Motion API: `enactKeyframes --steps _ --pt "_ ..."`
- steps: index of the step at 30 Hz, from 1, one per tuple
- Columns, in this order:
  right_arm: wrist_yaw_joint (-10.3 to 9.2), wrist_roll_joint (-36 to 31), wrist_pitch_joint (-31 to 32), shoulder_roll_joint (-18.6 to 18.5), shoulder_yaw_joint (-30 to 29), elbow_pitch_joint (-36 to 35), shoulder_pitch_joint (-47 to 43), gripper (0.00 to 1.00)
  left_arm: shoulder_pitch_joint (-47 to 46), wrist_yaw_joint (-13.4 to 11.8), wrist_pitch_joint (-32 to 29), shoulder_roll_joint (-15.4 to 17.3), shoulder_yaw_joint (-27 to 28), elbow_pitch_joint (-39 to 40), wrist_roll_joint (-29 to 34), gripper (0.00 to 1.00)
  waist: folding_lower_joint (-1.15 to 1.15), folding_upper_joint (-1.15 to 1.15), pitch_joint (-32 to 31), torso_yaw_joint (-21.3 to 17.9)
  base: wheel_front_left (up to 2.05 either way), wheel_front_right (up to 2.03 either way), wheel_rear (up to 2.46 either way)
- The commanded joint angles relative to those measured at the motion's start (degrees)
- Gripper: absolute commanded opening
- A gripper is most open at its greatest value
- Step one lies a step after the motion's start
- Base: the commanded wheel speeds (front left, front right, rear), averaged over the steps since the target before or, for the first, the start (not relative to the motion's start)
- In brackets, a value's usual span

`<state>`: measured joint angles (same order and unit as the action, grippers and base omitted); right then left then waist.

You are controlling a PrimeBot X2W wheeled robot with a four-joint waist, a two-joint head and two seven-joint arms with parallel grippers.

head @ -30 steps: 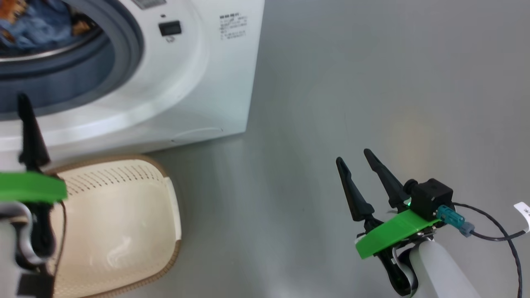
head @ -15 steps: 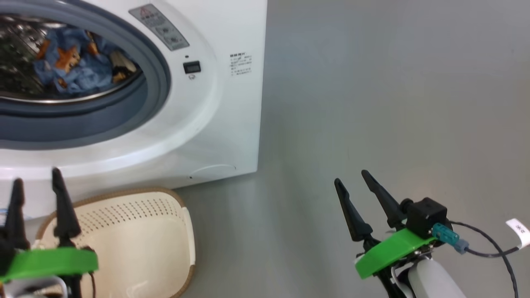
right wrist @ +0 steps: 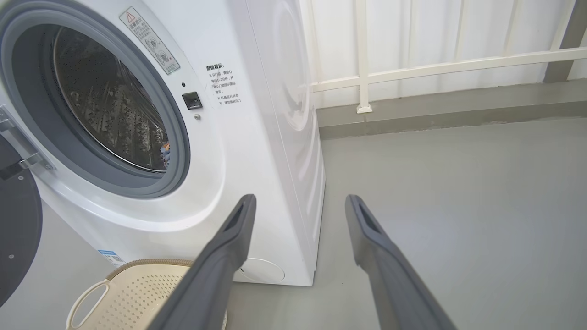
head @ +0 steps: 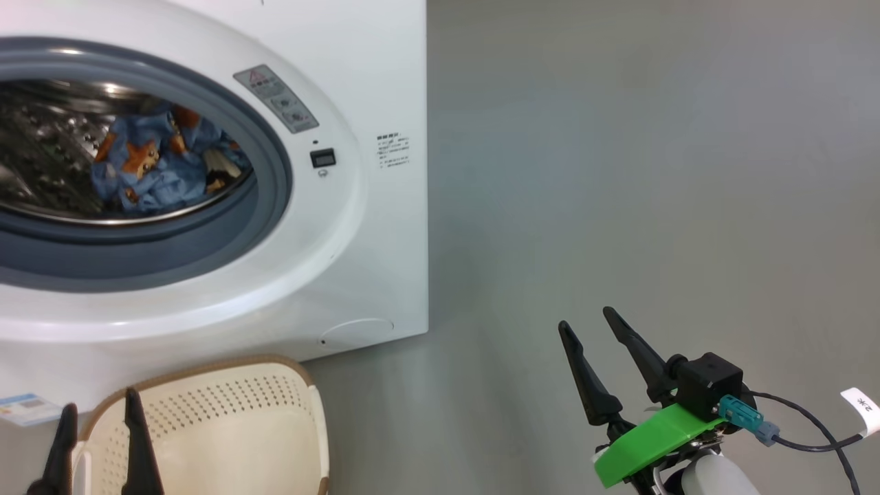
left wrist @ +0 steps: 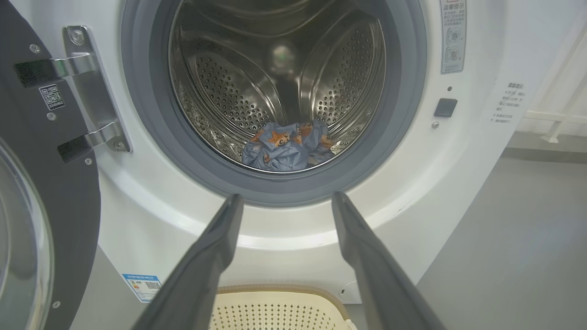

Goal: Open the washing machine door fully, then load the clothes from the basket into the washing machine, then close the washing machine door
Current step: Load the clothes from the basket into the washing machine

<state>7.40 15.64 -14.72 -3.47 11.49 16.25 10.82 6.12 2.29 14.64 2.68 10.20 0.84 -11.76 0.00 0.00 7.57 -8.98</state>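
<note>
From the head we see the washing machine (head: 375,227), white, its mouth ringed by a grey-blue seal (head: 271,172); the clothes (head: 155,172), blue cloth printed with orange bears, lie low in its drum (head: 41,158); the basket (head: 227,419), cream with a brown rim, stands just before the machine's front, its near half cut off; the left gripper (head: 99,402) shows above it as two spread fingertips, holding nothing; the right gripper (head: 586,320), spread and empty, hangs well off the machine's right side. From the left wrist, the washing machine door (left wrist: 50,192) stands swung wide at the machine's left on two steel hinges (left wrist: 89,137), its black rim and glass cropped; the clothes make one small heap at the drum's bottom; whether a cream piece lies among them we cannot tell. From the right wrist, the seal hides all but a sliver of cloth.
</note>
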Motion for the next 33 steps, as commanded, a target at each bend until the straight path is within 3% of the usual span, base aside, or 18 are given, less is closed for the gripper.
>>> enactKeyframes --steps 1,6,25,33 --pt "0.09 -0.9 -0.3 0.1 1.2 -1.7 0.1 1.0 0.2 -0.4 0.4 0.4 2.0 2.2 0.7 1.0 0.0 0.0 -1.3 -0.7 0.0 0.0 0.0" --pt "0.09 -1.6 -0.3 -0.1 0.8 -2.3 -0.6 1.0 3.3 -1.4 0.4 0.3 0.5 3.3 2.8 1.0 0.0 0.0 -3.1 -0.8 0.0 0.0 0.0" --pt "0.09 -4.1 -0.3 -0.1 -2.1 -4.4 -3.4 1.0 8.8 -6.5 0.4 0.2 -2.9 3.7 0.7 1.0 0.0 0.0 -6.7 1.8 0.0 0.0 0.0" --pt "0.09 -4.7 -0.3 -0.1 -2.6 -5.1 -4.0 1.0 9.4 -6.9 0.4 0.2 -3.9 4.7 0.2 1.0 0.0 0.0 -7.0 2.8 0.0 0.0 0.0"
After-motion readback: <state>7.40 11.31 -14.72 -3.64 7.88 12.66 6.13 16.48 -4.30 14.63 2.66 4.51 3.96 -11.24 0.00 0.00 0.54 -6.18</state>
